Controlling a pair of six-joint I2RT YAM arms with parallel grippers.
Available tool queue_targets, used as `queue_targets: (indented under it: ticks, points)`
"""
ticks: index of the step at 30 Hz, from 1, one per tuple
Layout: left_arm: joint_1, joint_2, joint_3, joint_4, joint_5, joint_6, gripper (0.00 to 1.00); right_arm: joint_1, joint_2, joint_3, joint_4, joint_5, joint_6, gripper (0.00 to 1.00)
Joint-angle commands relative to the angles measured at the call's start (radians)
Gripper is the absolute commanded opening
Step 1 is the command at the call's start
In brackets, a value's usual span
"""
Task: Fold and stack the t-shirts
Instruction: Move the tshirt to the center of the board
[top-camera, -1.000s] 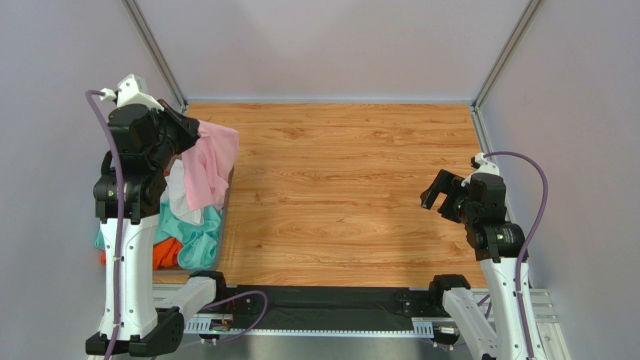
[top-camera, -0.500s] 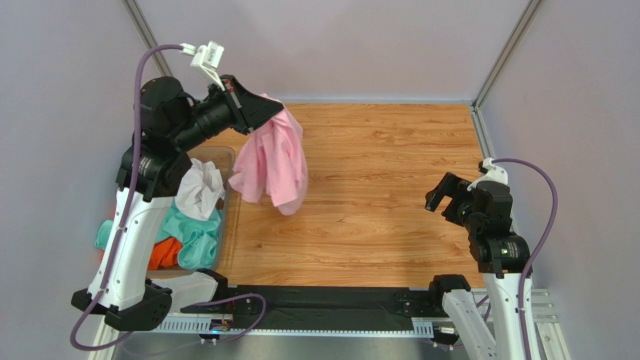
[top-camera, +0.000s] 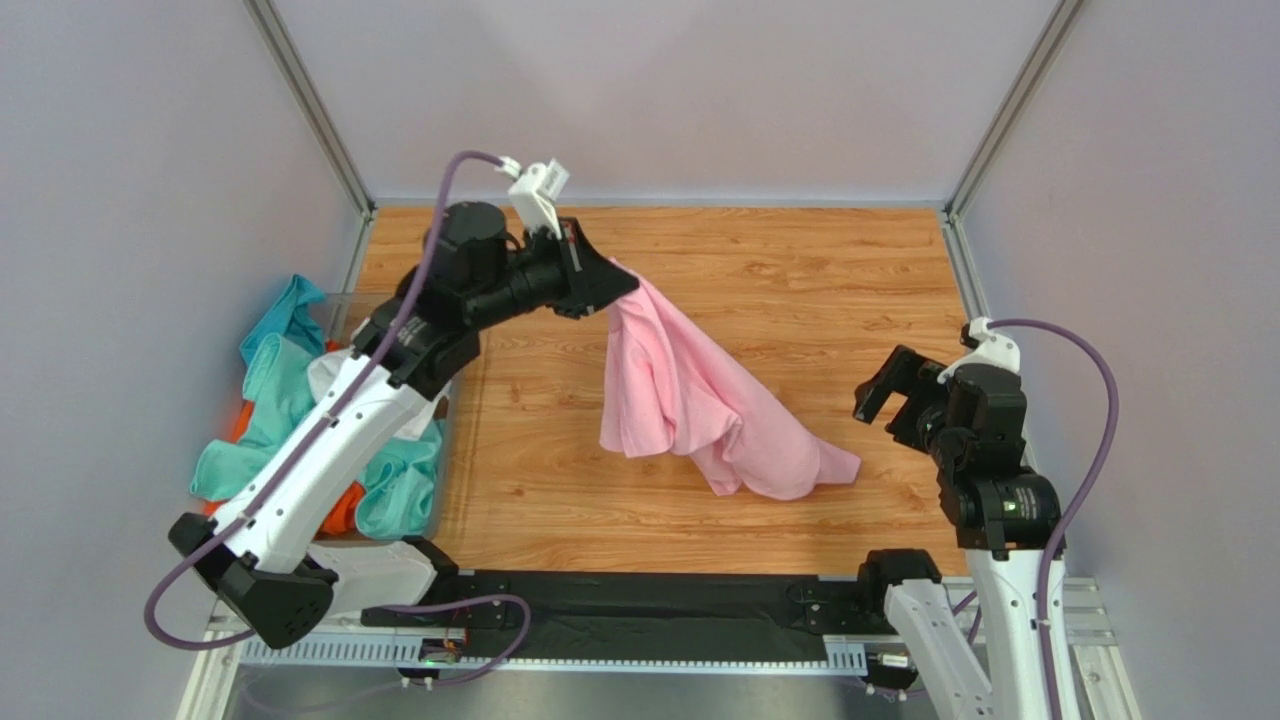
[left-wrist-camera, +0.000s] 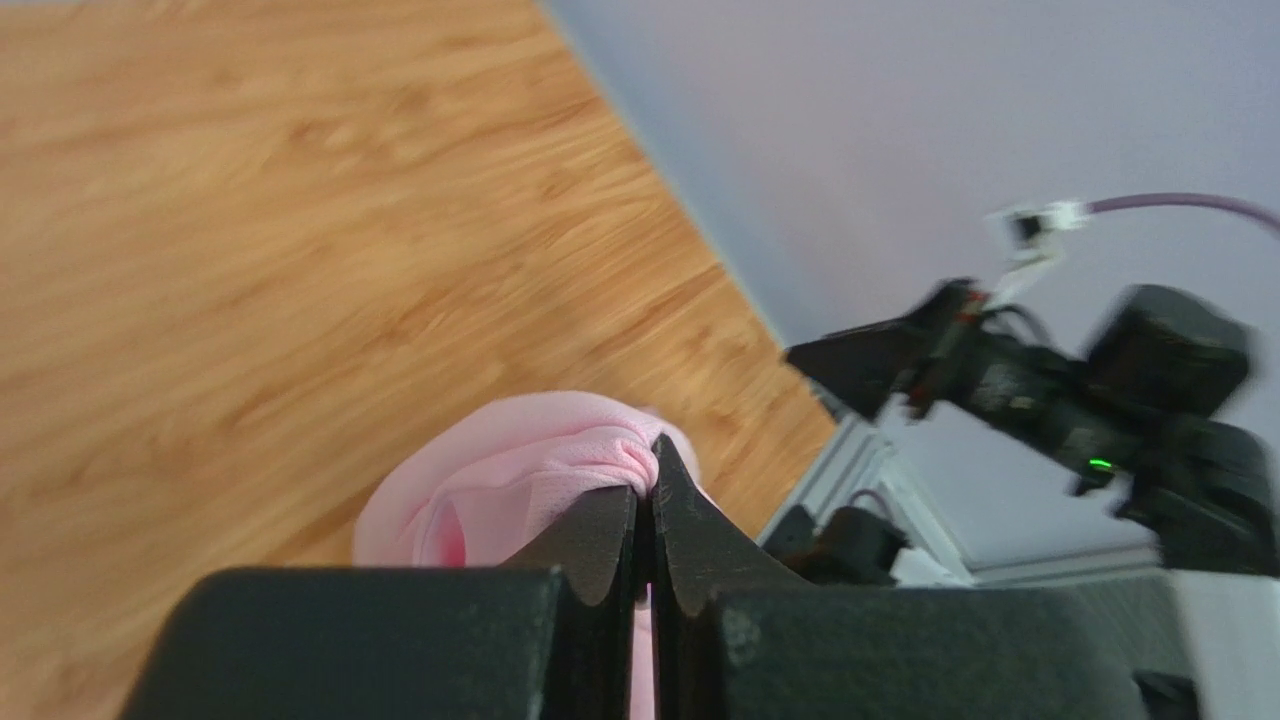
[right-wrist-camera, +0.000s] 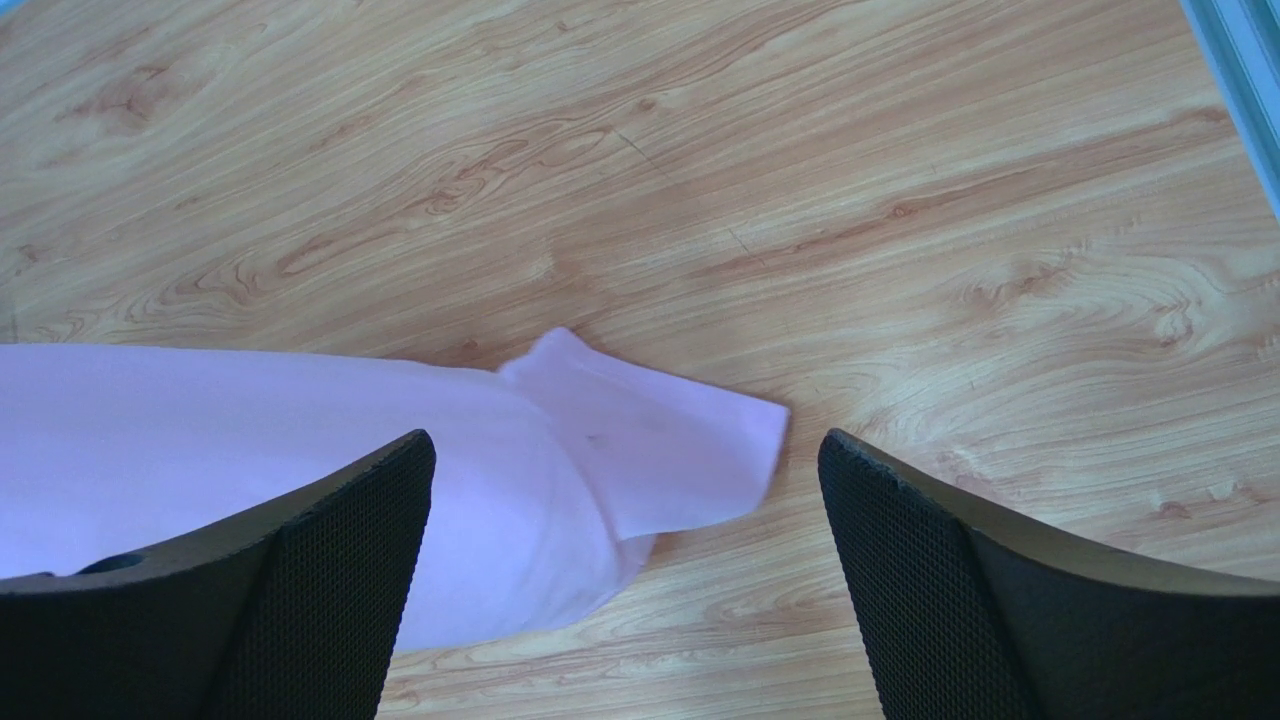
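Toward the table's (top-camera: 812, 270) far edge, the left gripper (top-camera: 609, 282) pinches the pink shirt (top-camera: 684, 398) tight; best lower slowly, dragging it flat; the right gripper (top-camera: 899, 393) hangs wide open, empty.

You have a wood-grain desk (top-camera: 751, 285) boxed in by pale grey walls (top-camera: 676, 90), with a metal post (top-camera: 308, 102) rising at each far corner. A clear bin (top-camera: 449, 480) sits at its left edge. Along the near edge, a black strip (top-camera: 676, 608) runs above a slotted rail (top-camera: 631, 654).
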Motion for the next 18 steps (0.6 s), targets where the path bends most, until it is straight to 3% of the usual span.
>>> queue_targets:
  ticks: [1,4,6,9,11,12,18]
  points:
    - [0.002,-0.009,-0.159,-0.042,-0.292,-0.026,0.02,-0.001,0.020,-0.009,0.008,0.007,0.006,1.00]
    - [0.046,0.033,-0.279,-0.140,-0.424,-0.058,0.04,-0.001,0.044,-0.014,0.003,-0.009,0.003,1.00]
    - [0.122,0.083,-0.343,-0.202,-0.445,-0.121,0.13,-0.003,0.058,-0.017,0.000,-0.027,0.006,1.00]
    - [0.204,0.117,-0.428,-0.220,-0.362,-0.130,0.56,-0.001,0.075,-0.029,-0.002,-0.046,0.013,1.00]
    - [0.209,0.117,-0.456,-0.219,-0.362,-0.119,0.94,-0.003,0.086,-0.044,0.000,-0.046,0.021,1.00]
    - [0.209,0.110,-0.474,-0.220,-0.360,-0.113,1.00,-0.003,0.096,-0.050,-0.002,-0.046,0.032,1.00]
    - [0.206,0.041,-0.591,-0.225,-0.269,-0.125,1.00,0.000,0.119,-0.115,0.018,-0.131,0.087,1.00]
